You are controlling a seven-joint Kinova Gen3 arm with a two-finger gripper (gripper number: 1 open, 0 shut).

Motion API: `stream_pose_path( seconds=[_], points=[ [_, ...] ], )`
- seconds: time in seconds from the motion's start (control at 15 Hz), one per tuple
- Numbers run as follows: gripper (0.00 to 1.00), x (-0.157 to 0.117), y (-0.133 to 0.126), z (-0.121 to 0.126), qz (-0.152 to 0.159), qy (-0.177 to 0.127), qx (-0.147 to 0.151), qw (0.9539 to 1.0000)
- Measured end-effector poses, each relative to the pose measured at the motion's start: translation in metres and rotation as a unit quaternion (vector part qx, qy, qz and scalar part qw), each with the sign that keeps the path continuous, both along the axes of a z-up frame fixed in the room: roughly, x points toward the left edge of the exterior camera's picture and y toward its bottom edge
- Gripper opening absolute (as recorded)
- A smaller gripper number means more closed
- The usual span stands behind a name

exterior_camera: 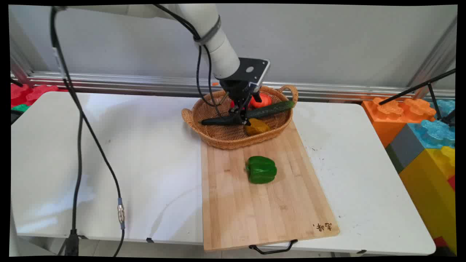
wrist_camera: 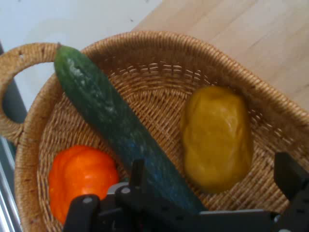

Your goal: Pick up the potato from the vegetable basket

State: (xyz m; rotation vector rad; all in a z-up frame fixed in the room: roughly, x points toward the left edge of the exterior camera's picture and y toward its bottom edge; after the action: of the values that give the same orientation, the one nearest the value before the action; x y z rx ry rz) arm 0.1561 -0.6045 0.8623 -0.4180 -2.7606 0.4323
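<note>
My gripper [exterior_camera: 241, 115] hangs low inside a woven basket [exterior_camera: 218, 136], right over a long dark green cucumber [exterior_camera: 271, 109] that lies slantwise across it. In the hand view the gripper [wrist_camera: 212, 166] is open: the cucumber [wrist_camera: 104, 108] runs close past one finger [wrist_camera: 137, 171], while the other finger [wrist_camera: 288, 174] stands far off on the opposite side. A yellow pepper [wrist_camera: 217, 137] lies between the fingers beside the cucumber. An orange-red pepper [wrist_camera: 79, 176] sits on the cucumber's other side. In the main view the yellow pepper [exterior_camera: 257, 126] and the red one [exterior_camera: 263, 100] lie just right of the hand.
The basket rests on the far end of a wooden cutting board [exterior_camera: 262, 207]. A green bell pepper [exterior_camera: 261, 169] lies in the middle of the board. Black cables [exterior_camera: 78, 145] hang at the left. Large coloured blocks [exterior_camera: 426, 138] stand off the table's right edge.
</note>
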Motion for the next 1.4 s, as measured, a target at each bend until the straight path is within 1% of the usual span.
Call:
stream_pose_path(
  seconds=[0.27,0.67,1.4],
  points=[
    [1.00,-0.006,-0.010,-0.016,-0.018,-0.013,0.004,0.9997],
    [1.00,-0.012,-0.017,-0.032,-0.035,-0.028,0.016,0.9989],
    [1.00,-0.021,-0.024,-0.048,-0.057,-0.039,0.030,0.9971]
  ],
)
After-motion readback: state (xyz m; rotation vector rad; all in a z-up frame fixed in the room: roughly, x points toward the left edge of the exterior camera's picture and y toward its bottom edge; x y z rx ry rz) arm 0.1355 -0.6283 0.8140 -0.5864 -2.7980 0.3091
